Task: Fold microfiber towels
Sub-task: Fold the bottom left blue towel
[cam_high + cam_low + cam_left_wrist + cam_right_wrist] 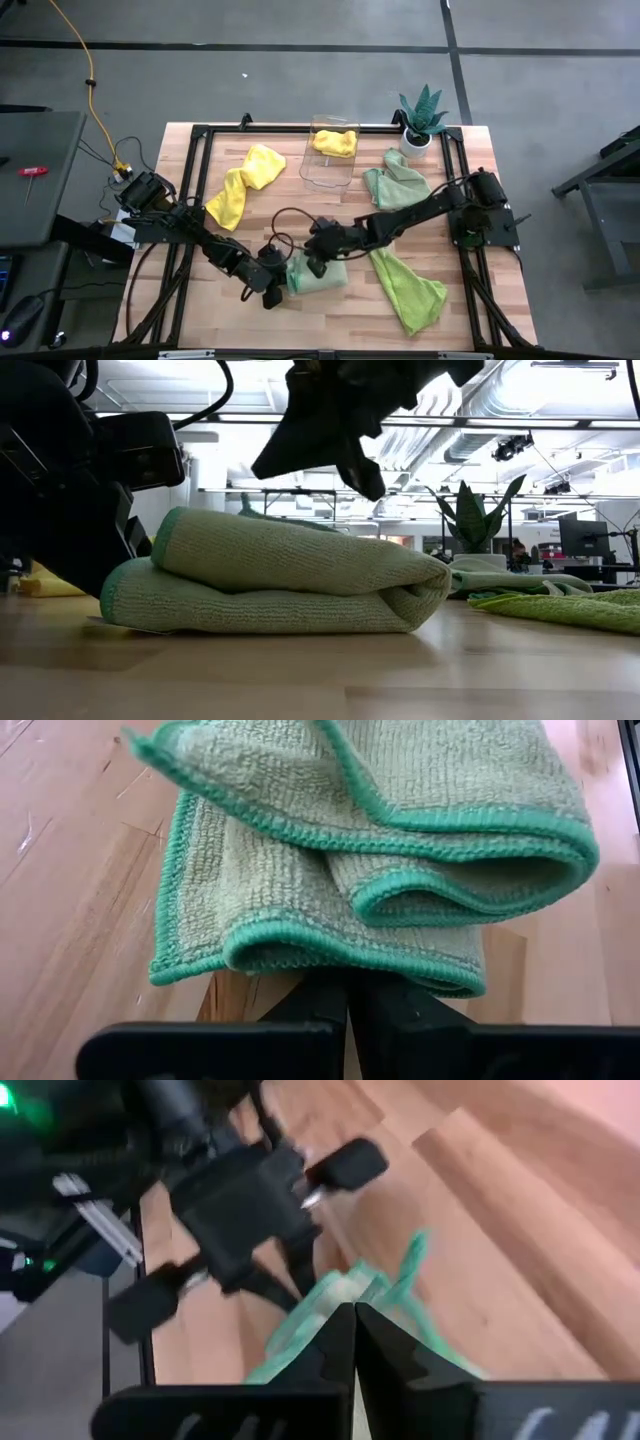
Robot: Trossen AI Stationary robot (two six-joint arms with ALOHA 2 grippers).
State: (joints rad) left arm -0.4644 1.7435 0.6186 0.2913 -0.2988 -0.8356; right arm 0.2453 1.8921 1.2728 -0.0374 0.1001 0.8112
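My left fingers (272, 290) are pressed together with nothing between them, resting low on the wooden slatted desk (200, 310) at the near-left edge of the folded pale mint green microfiber towel with the darker green stitched hem (318, 275). In my left wrist view that towel (380, 850) lies just ahead of my closed fingertips (348, 1010), doubled over in soft layers. My right fingers (318, 262) are also closed and empty, hovering just above the towel's far-left part; in the low view they (365, 480) hang above the folded bundle (280, 575) without touching it.

The other towels lie apart from this one: a crumpled bright yellow microfiber towel (245, 185) toward the far left, a lime green one (410, 290) stretched out at the near right, another pale mint one (395, 185) bunched near the spiky green potted plant (420, 115), and a yellow one (335, 142) inside the clear plastic bin (312, 172).
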